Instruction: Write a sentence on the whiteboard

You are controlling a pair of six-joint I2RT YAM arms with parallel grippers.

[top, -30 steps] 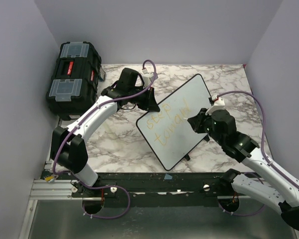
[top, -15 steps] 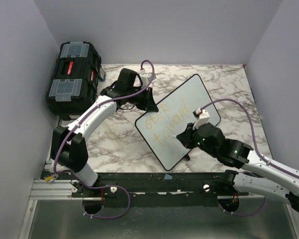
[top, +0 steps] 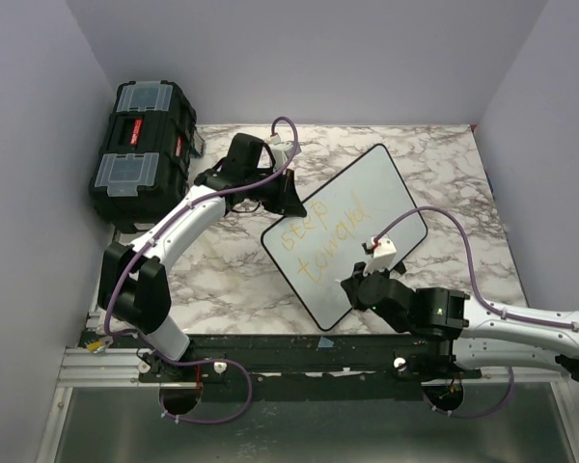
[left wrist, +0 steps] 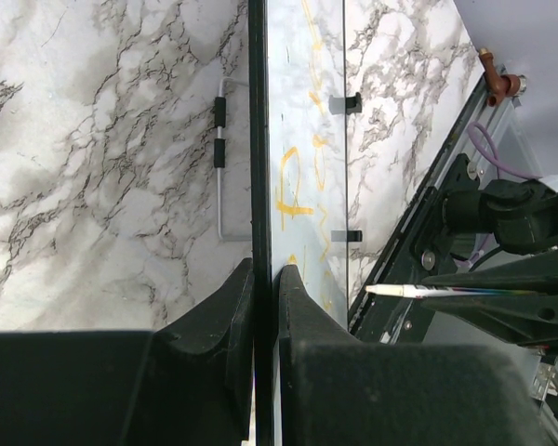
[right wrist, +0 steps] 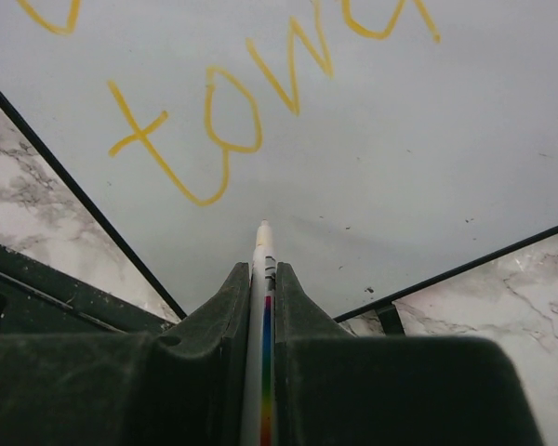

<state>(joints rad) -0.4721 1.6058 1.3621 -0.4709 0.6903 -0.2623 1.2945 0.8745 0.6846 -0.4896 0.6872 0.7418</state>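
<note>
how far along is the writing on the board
Done: two orange lines of the sentence are on the whiteboard, the second reading "toward". In hand: the left tool clamps the board's edge; the right tool grips a marker, tip at the blank area below. Left: probably more words there.

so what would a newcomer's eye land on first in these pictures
First the whiteboard, propped up at a slant on the marble table, with the sentence in yellow-orange across it. Next, the left gripper clamps the board's edge while the right gripper holds a marker, tip aimed at the blank part below the writing. The black toolbox sits at the far left.
</note>
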